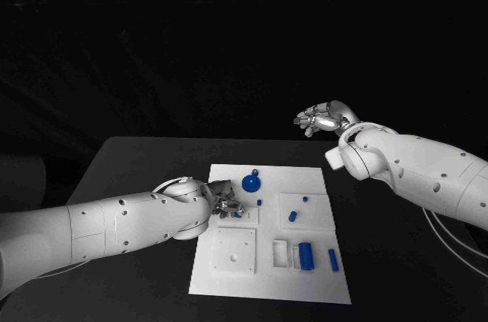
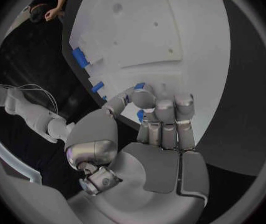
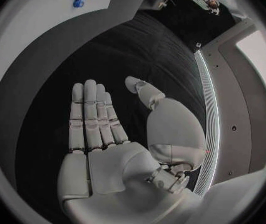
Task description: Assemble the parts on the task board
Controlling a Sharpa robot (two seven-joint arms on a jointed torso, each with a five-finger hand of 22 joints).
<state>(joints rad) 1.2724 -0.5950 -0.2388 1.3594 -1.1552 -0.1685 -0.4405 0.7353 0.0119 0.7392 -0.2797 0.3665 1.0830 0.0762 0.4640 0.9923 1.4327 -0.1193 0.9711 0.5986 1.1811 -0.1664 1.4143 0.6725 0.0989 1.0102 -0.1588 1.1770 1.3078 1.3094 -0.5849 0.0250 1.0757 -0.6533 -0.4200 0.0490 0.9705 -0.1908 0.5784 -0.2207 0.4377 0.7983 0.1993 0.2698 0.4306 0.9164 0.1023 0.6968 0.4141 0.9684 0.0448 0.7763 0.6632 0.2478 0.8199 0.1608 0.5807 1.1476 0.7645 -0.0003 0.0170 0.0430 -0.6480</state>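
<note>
Left hand (image 1: 226, 201) pinching small blue part (image 2: 140, 115) over task board (image 1: 315, 280); right hand (image 1: 324, 119) spread, empty, well beyond board's far edge.

The table (image 1: 132, 160) is black, and the task board (image 1: 315, 280) on it is plain white. The parts on the board are blue: a round disc (image 1: 252, 185), a cylinder (image 1: 305, 255), and a thin bar (image 1: 333, 260). Both arms are white, and the left hand (image 1: 222, 199) and right hand (image 1: 324, 118) are silver.
</note>
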